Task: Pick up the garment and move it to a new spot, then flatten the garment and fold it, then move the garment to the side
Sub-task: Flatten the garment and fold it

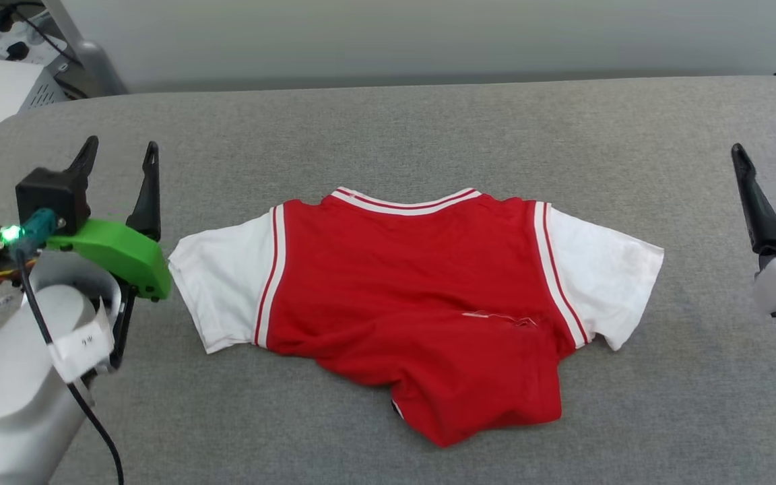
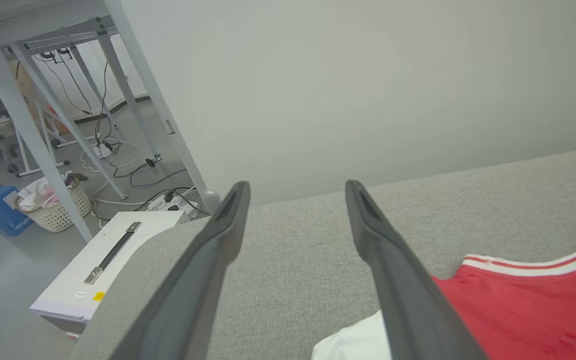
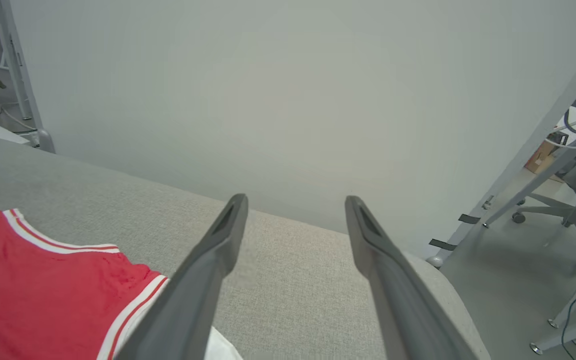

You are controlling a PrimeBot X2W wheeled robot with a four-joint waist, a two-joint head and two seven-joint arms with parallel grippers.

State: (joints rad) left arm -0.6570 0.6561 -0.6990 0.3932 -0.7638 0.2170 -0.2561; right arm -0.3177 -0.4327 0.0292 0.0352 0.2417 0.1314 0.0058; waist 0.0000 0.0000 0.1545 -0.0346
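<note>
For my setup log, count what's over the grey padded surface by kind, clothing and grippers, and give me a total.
Red and white garment: 1
Grippers: 2, the left gripper and the right gripper, both open
Total: 3

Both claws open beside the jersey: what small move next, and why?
Probably bring the left claw and right claw, both open and off the cloth, inward to the jersey at its white sleeves; its lower part lies rumpled, so it needs lifting.

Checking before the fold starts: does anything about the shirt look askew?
Yes. The garment lies with both sleeves spread, but its lower red body is rumpled and skewed toward the robot's right, leaving the hem uneven rather than flat.
</note>
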